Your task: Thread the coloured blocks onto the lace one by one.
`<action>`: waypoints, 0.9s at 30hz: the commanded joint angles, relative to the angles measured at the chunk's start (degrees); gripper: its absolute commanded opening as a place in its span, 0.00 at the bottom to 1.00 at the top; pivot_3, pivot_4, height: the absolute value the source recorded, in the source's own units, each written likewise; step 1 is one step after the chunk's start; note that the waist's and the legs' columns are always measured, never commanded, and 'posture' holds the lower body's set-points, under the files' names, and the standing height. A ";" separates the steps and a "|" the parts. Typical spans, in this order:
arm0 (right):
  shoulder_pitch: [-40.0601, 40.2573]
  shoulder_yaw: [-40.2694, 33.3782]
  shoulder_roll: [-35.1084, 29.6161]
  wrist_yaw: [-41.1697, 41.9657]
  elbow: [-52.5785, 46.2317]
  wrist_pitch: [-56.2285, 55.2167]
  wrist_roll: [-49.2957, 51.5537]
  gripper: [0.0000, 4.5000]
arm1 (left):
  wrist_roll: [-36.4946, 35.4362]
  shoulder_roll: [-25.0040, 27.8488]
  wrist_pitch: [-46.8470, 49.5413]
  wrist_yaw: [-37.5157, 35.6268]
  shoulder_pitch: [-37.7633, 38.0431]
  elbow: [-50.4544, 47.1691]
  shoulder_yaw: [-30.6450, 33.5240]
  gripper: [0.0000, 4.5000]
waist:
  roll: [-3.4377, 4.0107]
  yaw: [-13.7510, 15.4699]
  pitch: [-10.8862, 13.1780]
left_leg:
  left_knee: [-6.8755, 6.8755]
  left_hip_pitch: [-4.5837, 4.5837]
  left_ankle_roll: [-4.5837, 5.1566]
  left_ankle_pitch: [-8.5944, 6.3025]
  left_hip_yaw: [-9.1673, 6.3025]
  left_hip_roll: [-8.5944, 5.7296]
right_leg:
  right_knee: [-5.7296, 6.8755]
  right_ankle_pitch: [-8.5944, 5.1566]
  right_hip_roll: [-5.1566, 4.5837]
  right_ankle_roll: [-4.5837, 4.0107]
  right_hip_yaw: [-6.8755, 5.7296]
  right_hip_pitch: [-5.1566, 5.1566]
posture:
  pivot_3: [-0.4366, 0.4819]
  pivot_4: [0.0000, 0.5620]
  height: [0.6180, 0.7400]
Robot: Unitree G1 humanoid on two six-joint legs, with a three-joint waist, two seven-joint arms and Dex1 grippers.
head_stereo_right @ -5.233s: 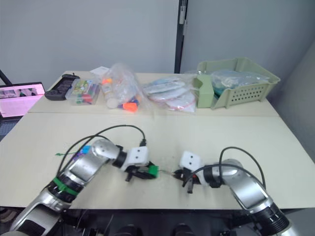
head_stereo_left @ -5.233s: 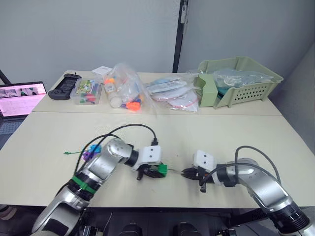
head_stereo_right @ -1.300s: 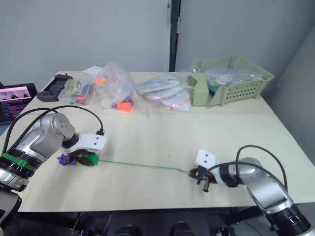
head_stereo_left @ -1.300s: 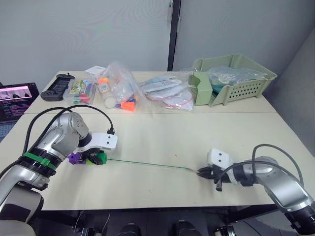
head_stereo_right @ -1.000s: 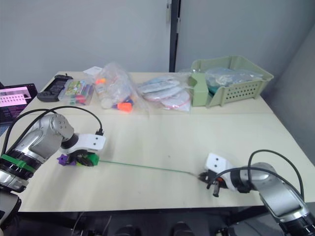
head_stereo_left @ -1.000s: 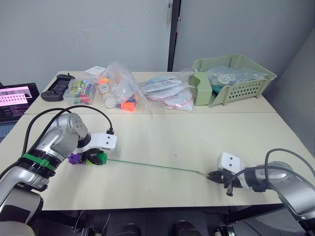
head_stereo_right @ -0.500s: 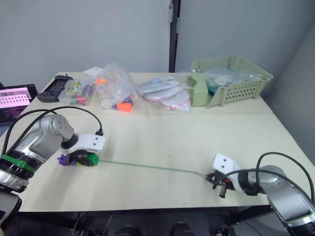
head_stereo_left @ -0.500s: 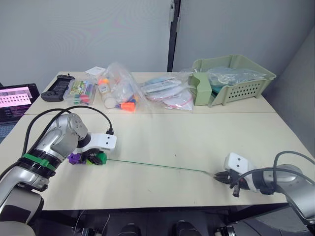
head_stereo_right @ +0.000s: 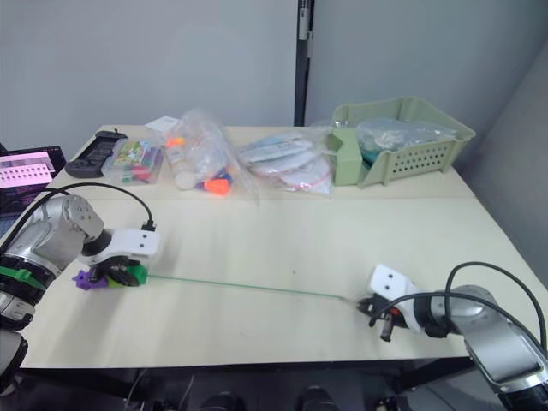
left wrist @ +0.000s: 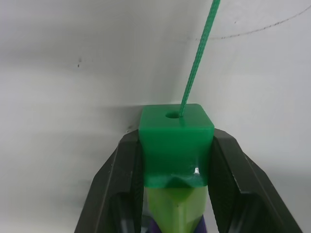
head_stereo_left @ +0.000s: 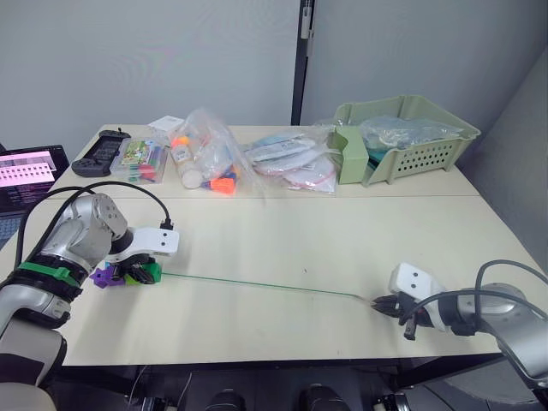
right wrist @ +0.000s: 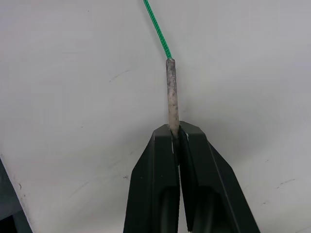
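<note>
The green lace (head_stereo_left: 257, 283) runs taut across the near part of the table (head_stereo_left: 282, 231). At its left end my left gripper (head_stereo_left: 141, 276) is shut on a green block (left wrist: 176, 141) with the lace coming out of its hole. A lime block (left wrist: 174, 206) sits right behind it and a purple block (head_stereo_left: 103, 276) lies behind that. At the right end my right gripper (head_stereo_left: 378, 302) is shut on the lace's pale stiff tip (right wrist: 171, 99).
Along the table's far side lie clear bags of small parts (head_stereo_left: 210, 158), a clear box (head_stereo_left: 141, 160), a black controller (head_stereo_left: 98, 152) and flat plastic packets (head_stereo_left: 295, 163). A pale green basket (head_stereo_left: 411, 137) stands at the back right. A laptop screen (head_stereo_left: 30, 169) glows at the left edge.
My left gripper has drawn the green block and the blocks behind it further left along the table. The right gripper holds the tip further right than before, and the lace stays taut.
</note>
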 commanded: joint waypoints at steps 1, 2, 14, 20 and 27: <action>-0.32 -1.34 -0.97 -0.20 -0.78 0.19 -0.12 0.00 | 2.47 2.10 -0.14 0.69 0.28 0.97 0.63 0.27 | 0.00 0.00 0.00 | 0.00 0.00 0.00 0.00 0.00 0.00 | 0.00 0.00 0.00 0.00 0.00 0.00 | 0.48 0.27 1.00; -0.37 -1.27 -0.93 -0.22 -0.77 0.23 -0.13 0.00 | 2.29 2.01 0.10 0.48 0.39 0.62 0.73 0.27 | 0.00 0.01 0.00 | 0.00 0.00 0.00 0.00 0.00 0.00 | 0.00 0.00 0.00 0.00 0.00 0.00 | 0.48 0.27 1.00; 5.82 -5.19 -4.29 0.29 -2.93 0.81 0.50 0.00 | 3.50 3.45 -4.11 1.63 -0.50 6.09 0.80 0.27 | 0.00 -0.03 0.00 | 0.00 -0.05 0.00 0.00 -0.01 0.00 | 0.02 0.00 -0.01 0.00 0.00 -0.04 | 0.48 0.27 1.00; 8.61 -8.24 -4.61 0.28 -3.78 0.73 1.23 0.00 | 2.76 3.76 -3.67 1.40 1.02 5.04 1.96 0.27 | 0.00 0.06 0.00 | 0.01 -0.06 0.00 0.00 -0.01 -0.01 | 0.01 0.00 -0.03 0.00 -0.01 -0.03 | 0.48 0.27 1.00; 4.00 -5.24 -3.67 0.26 -3.35 0.38 1.40 0.00 | 2.36 2.94 -3.02 0.36 2.24 2.21 2.90 0.27 | 0.00 0.17 0.00 | 0.02 -0.08 0.00 0.00 0.00 -0.02 | 0.01 0.00 -0.04 0.00 0.00 -0.03 | 0.48 0.27 1.00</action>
